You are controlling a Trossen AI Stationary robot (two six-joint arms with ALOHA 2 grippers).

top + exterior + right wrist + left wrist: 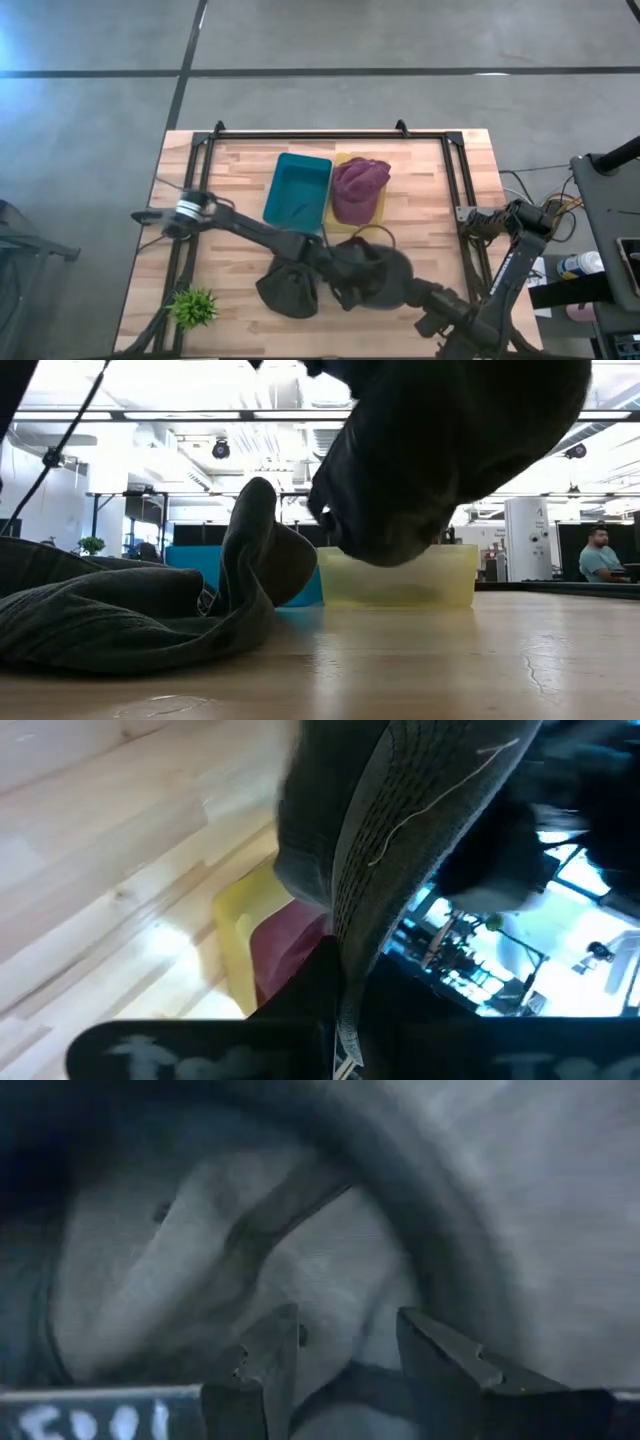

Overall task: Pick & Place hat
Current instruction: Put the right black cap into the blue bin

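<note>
A dark grey hat [372, 268] hangs above the table's near middle, with my right gripper [335, 1020] shut on it. In the low view this hat [450, 450] is clear of the wood. My left gripper [345, 1355] is open, and its fingers stand in the hat's hollow inside [250, 1250]. I cannot tell whether they touch it. A second dark hat [288, 290] lies crumpled on the table beside it, its brim [262, 540] sticking up. A maroon hat [358, 188] lies in the yellow bin [380, 215]. My right gripper pinches the dark hat's stitched brim [350, 955] between its two shut fingers. It comes from the table's near right, slanting down. The hat is lifted clear of the table and bulges away from the fingers toward the left arm.
A teal bin [298, 188] stands next to the yellow bin at the far middle. A small green plant [193, 307] sits at the near left corner. A black frame [330, 135] runs along the table's far edge and sides. A person [600, 555] sits beyond the table.
</note>
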